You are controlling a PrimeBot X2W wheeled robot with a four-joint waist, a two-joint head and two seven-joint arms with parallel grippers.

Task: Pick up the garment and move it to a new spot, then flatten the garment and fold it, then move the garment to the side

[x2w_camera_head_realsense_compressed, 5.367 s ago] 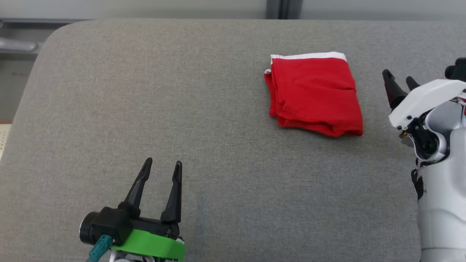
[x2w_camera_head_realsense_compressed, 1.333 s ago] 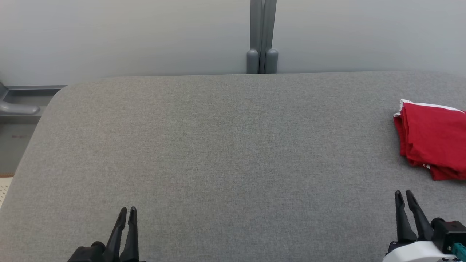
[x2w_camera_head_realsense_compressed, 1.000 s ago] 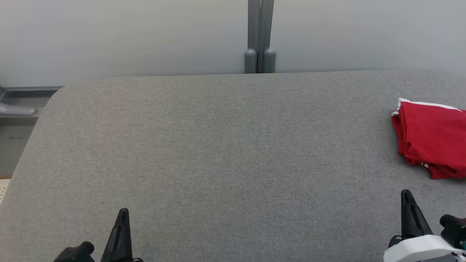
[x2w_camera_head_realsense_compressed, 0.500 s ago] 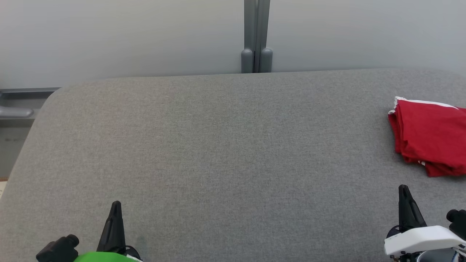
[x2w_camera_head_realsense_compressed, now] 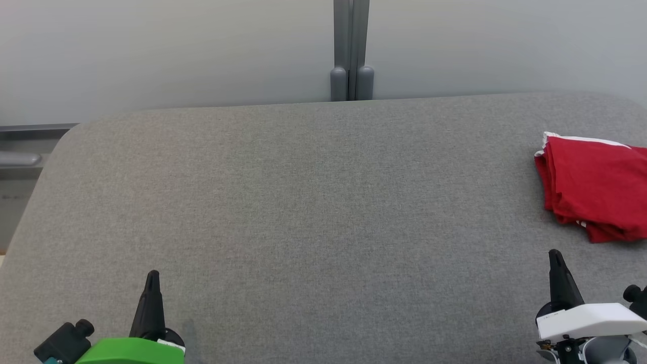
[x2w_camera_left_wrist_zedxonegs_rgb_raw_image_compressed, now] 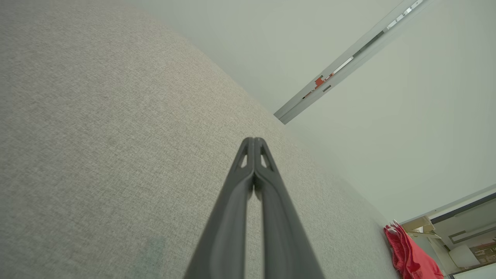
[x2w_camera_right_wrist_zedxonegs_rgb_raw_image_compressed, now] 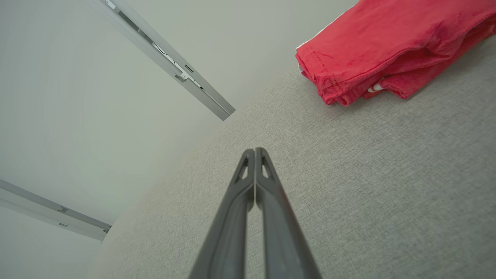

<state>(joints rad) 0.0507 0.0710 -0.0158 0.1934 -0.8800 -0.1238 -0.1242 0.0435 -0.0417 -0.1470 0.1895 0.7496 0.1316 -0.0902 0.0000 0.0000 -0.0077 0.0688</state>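
The folded red cloth garment (x2w_camera_head_realsense_compressed: 594, 187) lies on the grey fabric tabletop (x2w_camera_head_realsense_compressed: 303, 202), just ahead-right of the nearer right gripper (x2w_camera_head_realsense_compressed: 555, 254) and far from the left gripper (x2w_camera_head_realsense_compressed: 151, 275). Both are clenched empty. Its long axis is unclear, probably because it is cropped.

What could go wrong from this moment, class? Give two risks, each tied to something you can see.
1. The folded red garment lies at the head view's right border, partly cut off, so a slip there might go unnoticed.
2. Its layered edges look loose and face the shut right end effector nearby; a careless sweep over the grey surface could undo the fold.
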